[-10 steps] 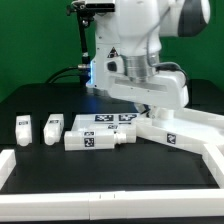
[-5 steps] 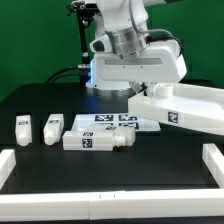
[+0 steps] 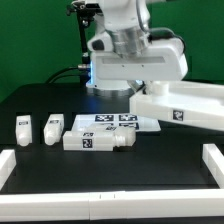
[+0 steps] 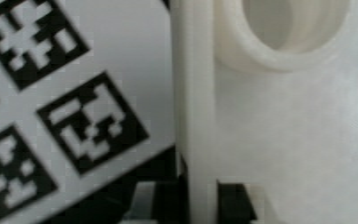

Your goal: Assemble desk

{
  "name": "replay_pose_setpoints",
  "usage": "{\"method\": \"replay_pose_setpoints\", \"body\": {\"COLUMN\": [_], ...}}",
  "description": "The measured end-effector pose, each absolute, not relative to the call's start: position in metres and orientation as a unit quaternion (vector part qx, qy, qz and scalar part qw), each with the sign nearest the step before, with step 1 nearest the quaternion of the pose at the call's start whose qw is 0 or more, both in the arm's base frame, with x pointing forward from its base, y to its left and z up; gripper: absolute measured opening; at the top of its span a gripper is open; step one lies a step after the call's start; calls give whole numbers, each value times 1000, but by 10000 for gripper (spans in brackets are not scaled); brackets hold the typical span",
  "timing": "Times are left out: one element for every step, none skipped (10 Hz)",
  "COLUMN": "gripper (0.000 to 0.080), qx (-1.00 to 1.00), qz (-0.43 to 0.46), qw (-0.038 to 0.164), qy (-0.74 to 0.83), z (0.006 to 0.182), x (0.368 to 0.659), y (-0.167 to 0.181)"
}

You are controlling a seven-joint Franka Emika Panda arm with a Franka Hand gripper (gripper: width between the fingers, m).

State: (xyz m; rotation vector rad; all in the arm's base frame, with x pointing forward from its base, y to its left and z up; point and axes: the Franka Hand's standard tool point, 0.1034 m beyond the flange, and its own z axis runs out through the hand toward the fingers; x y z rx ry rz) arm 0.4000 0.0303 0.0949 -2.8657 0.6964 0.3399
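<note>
On my feed — black table [image 3: 150, 175], white rail [image 3: 100, 214] along its edge, flat marker board [image 3: 110, 118], green backdrop [image 3: 30, 40], black cable [image 3: 62, 72]

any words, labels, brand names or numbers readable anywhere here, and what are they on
No words, brands or numbers can be read in either view.
On the tabletop: one black-and-white square tag, a pattern, no letters.
On the two small legs: a tag each, too small to make out.
On the marker board: tags, patterns only.
Wrist view: close-up tags, blurred patterns, no text.
</note>
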Motion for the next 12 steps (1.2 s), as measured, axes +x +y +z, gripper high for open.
{"method": "replay_pose_setpoints", "body": {"gripper": [54, 54, 54, 54, 54, 54, 54, 54, 54, 54, 54, 54], "qx": [-973, -980, -979, -980, -979, -981, -981, -982, -984, -986, -990, -989], "qz": [94, 92, 96, 97, 99, 99, 107, 113, 109, 110, 100, 103], "qw": [89, 97, 96, 95, 95, 96, 99, 102, 105, 102, 86, 92], "qy": [191, 146, 149, 148, 149, 138, 124, 115, 90, 79, 50, 44], "z": [102, 105, 107, 105, 104, 103, 100, 104, 106, 109, 121, 118], "x": [420, 433, 435, 434, 433, 435, 448, 475, 500, 516, 515, 508], "y": [17, 16, 21, 21, 20, 17, 3, -12, -23, -27, -4, -1]}}
